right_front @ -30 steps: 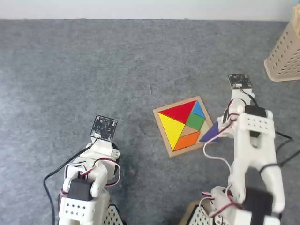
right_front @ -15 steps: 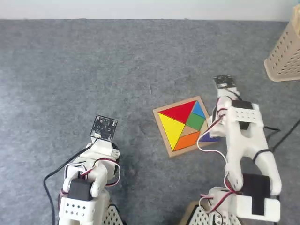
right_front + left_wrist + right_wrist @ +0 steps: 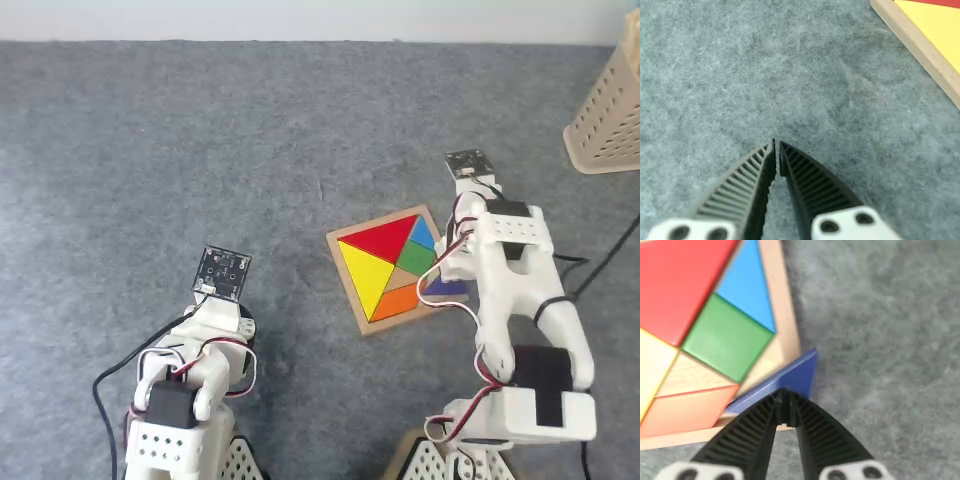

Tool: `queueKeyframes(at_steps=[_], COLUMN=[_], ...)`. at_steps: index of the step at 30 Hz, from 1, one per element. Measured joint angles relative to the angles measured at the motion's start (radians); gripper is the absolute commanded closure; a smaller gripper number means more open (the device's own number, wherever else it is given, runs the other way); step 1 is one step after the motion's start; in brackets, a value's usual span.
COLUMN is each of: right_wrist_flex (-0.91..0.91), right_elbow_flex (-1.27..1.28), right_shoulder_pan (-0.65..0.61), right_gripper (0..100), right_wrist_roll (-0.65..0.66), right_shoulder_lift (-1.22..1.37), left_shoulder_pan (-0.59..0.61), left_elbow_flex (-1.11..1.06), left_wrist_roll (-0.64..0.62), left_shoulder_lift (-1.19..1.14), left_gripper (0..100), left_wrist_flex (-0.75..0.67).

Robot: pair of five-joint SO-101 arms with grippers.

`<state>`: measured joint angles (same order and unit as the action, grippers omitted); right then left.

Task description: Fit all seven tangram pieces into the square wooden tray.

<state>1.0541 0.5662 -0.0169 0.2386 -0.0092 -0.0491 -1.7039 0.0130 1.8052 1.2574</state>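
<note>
Since the blue-violet wooden triangle is lying across the right rim of the square wooden tray, levelling it and turning it to match the bare gap beside the green square piece is looking advisable before lowering. Right jaws are pinching the triangle's near edge at lower centre of the right wrist view. Left jaws are sitting pressed together over the grey felt table.

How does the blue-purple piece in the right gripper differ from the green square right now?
The green square lies flat, seated in the tray among other pieces; the blue-purple piece is pinched in the right gripper, not seated. The green square sits wholly inside the rim; the blue-purple piece crosses the rim, partly over the grey mat. Both are flat tangram pieces.
</note>
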Motion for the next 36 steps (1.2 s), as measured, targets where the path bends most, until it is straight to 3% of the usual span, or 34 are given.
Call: queueKeyframes(at_steps=[12,17,21,36], right_wrist_flex=[-0.002,0.006,0.014,-0.028], right_elbow_flex=[0.002,0.003,0.061,0.686], right_shoulder_pan=[-0.137,-0.107,-0.041,-0.048], right_gripper=[99.2,99.2,99.2,99.2], right_wrist_roll=[0.000,0.000,-0.046,-0.057], right_shoulder_lift=[0.018,-0.015,-0.204,-0.930], left_shoulder_pan=[0.000,0.000,0.000,0.000], left_elbow_flex=[0.000,0.000,0.000,0.000], left_wrist_roll=[0.000,0.000,0.000,0.000], left_shoulder_lift=[0.000,0.000,0.000,0.000], left_gripper=[99,99,99,99], left_wrist_flex=[0.000,0.000,0.000,0.000])
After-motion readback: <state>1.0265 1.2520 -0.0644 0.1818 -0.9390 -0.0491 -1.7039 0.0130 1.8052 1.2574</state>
